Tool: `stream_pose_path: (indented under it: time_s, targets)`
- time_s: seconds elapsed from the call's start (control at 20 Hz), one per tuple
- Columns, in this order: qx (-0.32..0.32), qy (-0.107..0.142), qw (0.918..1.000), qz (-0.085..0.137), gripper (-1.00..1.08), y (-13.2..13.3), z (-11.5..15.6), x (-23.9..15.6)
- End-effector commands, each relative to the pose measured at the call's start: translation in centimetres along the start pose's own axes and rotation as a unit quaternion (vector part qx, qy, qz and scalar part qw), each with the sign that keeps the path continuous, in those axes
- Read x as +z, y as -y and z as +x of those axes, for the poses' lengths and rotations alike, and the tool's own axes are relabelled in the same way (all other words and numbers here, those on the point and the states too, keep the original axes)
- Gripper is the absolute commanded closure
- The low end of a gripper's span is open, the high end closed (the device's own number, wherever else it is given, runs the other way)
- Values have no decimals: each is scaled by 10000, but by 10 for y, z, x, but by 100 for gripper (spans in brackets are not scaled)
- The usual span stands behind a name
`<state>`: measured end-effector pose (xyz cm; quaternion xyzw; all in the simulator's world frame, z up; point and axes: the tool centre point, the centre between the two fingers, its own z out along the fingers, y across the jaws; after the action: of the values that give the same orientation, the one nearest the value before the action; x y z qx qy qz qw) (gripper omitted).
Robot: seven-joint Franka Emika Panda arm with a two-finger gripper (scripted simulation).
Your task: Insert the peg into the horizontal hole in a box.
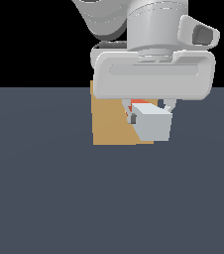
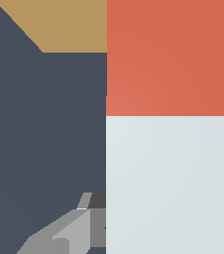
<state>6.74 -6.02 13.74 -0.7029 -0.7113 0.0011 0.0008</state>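
My gripper (image 1: 147, 112) is shut on the peg (image 1: 152, 122), held level above the floor. The peg's pale grey-white end faces the exterior view; its orange-red end (image 1: 135, 104) points at the tan box (image 1: 109, 124) just behind it. In the wrist view the peg (image 2: 168, 183) fills one side, white near my fingers (image 2: 67, 233), orange-red (image 2: 168, 57) farther out, with a corner of the box (image 2: 64, 25) beyond it. The hole is hidden behind the peg and my hand.
The dark grey-blue floor (image 1: 44, 198) spreads all around the box. Nothing else stands on it in either view.
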Motion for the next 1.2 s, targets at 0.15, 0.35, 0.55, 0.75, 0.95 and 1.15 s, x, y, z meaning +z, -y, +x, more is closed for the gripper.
stream_pose_path:
  time_s: [0.15,0.35,0.55,0.75,0.95,1.15]
  targets:
    - [0,0,10000,-4,108,0,7,0]
    - [-1,0,10000,-8,108,1,27,-1]
    - [-2,1,10000,-18,108,1,62,-2]
    - [-2,1,10000,-25,108,1,93,-3]
    - [-2,1,10000,-28,108,0,111,-3]
    - [-2,1,10000,-28,108,-1,116,-3]
